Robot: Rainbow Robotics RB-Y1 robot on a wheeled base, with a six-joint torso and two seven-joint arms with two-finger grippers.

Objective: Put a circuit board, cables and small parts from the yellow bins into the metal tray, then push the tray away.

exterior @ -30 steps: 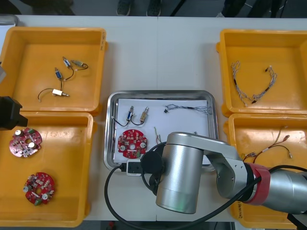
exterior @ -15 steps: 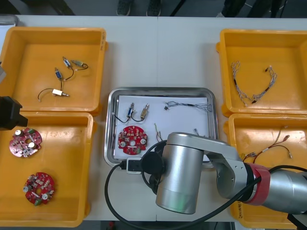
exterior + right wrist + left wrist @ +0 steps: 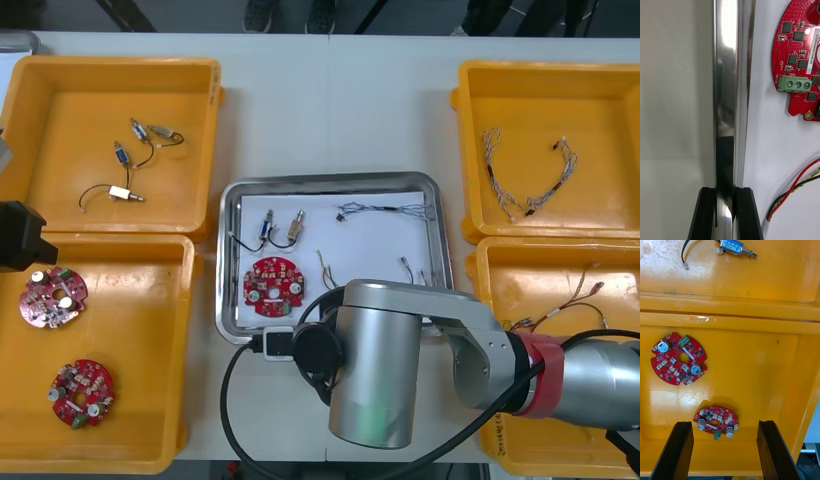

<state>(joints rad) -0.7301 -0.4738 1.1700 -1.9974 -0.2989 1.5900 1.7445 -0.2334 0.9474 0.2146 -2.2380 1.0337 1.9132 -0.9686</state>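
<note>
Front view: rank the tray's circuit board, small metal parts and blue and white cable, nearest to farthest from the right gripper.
Right gripper grips the metal tray's near rim; left gripper hovers open over the near left yellow bin.
1. Circuit board, beside that rim.
2. Small metal parts, farther in, left.
3. Blue and white cable, far right side.

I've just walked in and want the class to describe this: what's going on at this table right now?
The right gripper is shut on the near rim of the tray and is pushing it: the tray has slid away from the robot in the last second. Inside lie a circuit board, cables and small metal parts, so the loading looks done. The left gripper hangs open over the near left bin, which holds two more boards.
</note>
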